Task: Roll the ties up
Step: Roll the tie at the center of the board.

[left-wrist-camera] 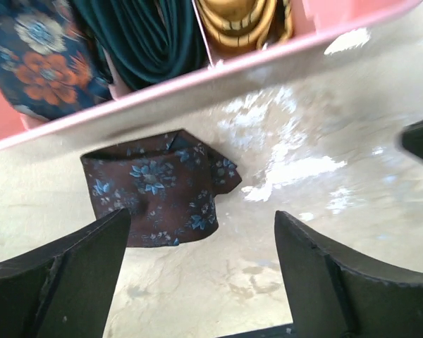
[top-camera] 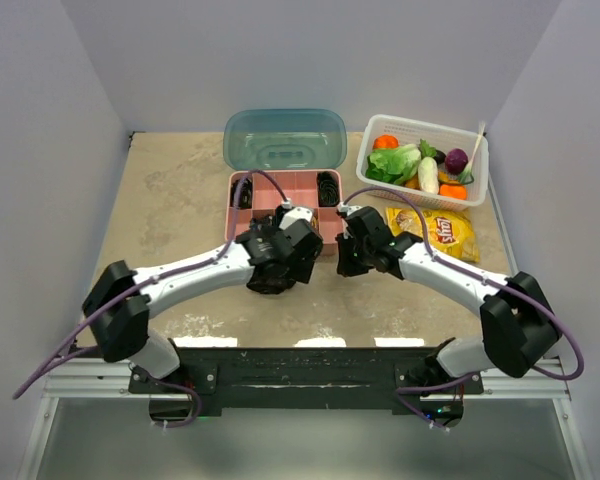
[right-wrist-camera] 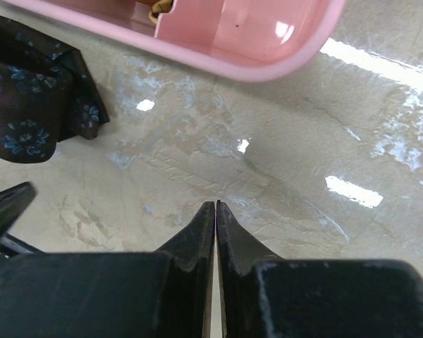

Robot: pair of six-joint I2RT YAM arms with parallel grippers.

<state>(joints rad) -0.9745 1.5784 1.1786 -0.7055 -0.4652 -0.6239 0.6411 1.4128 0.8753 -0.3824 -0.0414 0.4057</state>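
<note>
Left wrist: brown tie lies just beyond the left gripper, jaws apart.

Bright overhead light is cast evenly; white glare is seen on the table in wrist views; soft shadow is thrown below the tray.

The top external view looks steeply down from high behind the near edge, taking in the whole surface. Each wrist view sits low and close, looking past the left end effector or right end effector toward the far edge. Both share the pink tray rim and the brown tie.
</note>
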